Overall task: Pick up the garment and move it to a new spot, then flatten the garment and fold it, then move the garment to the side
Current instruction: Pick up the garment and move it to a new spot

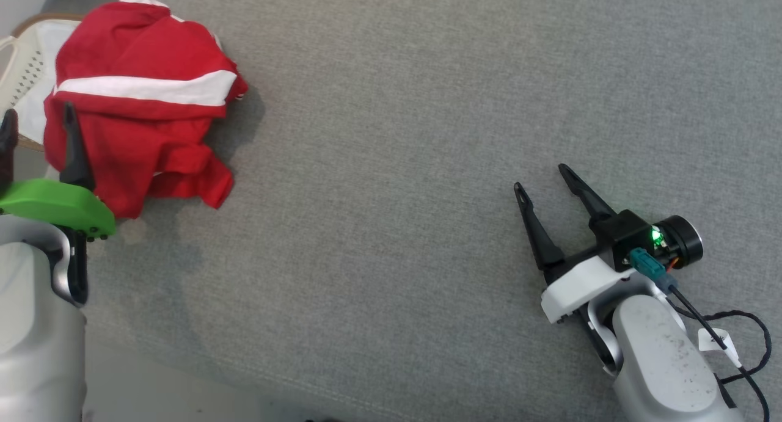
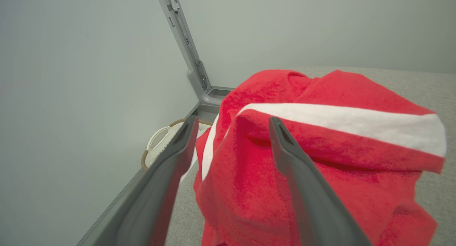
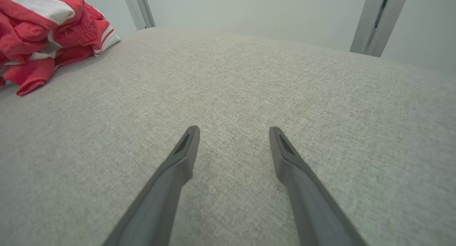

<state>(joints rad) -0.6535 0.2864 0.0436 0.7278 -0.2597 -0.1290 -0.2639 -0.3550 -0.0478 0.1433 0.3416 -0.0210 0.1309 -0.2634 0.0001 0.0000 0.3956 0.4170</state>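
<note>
Shirt (image 1: 140, 104) is bunched up at upper left, left gripper (image 1: 38, 112) gaping right at it, right gripper (image 1: 540, 178) open and empty at lower right, so a shallow pinch could snag just one layer and slip.

- The light is bright, white and soft all over, and the grey worktop (image 1: 391, 104) looks evenly lit.
- The red garment (image 1: 140, 104) drops a soft, fuzzy shadow to its right in the head view, so more light comes from the left.
- A tiny green lamp (image 1: 657, 236) glows on the right end effector (image 1: 540, 176).
- In the left wrist view the fingers (image 2: 302, 189) of the left end effector (image 2: 232, 119) look blurry near the bottom edge (they are very close to the camera).
- In the right wrist view the worktop's far edge looks bent.
</note>
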